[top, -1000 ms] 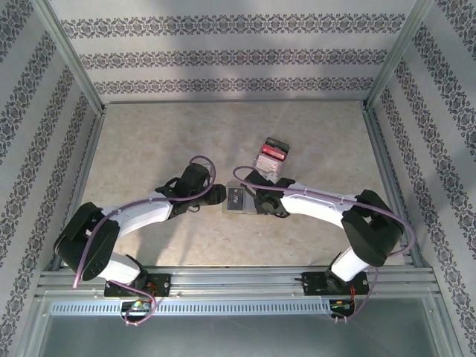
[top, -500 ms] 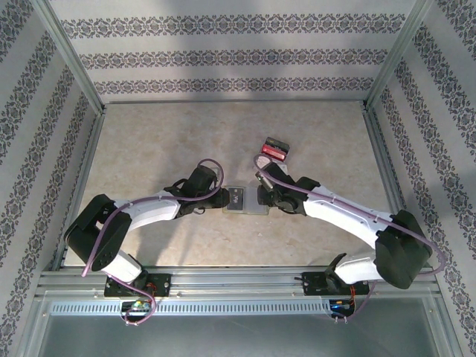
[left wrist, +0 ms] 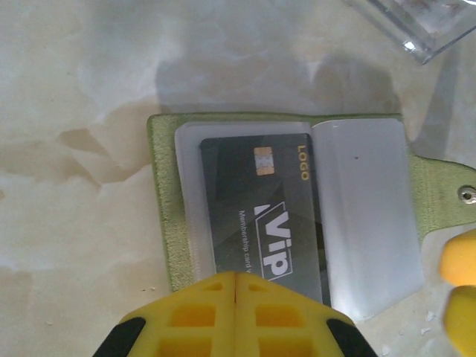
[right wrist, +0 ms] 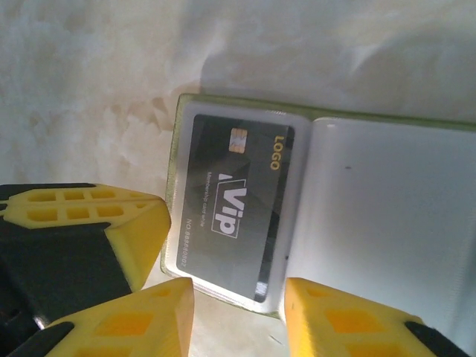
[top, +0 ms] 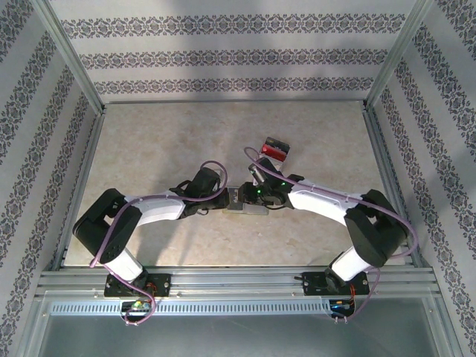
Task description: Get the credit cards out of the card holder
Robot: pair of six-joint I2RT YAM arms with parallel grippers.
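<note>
The olive-green card holder lies spread open on the table, between the two arms. A dark "VIP" credit card sits in its left clear pocket; the right pocket looks empty. My left gripper is shut, its yellow tips together over the holder's near edge and the card's end. My right gripper is open, its fingers straddling the near corner of the dark card and its pocket. A red credit card and a dark one lie on the table behind the right gripper.
A clear plastic piece lies just beyond the holder. The holder's snap tab sticks out to the right. Metal frame rails and patterned walls enclose the marble-look table. The left gripper and right gripper are almost touching.
My left gripper has closed and moved up to the holder's edge. The right arm swung out and back, and its gripper has narrowed and come over the holder.
</note>
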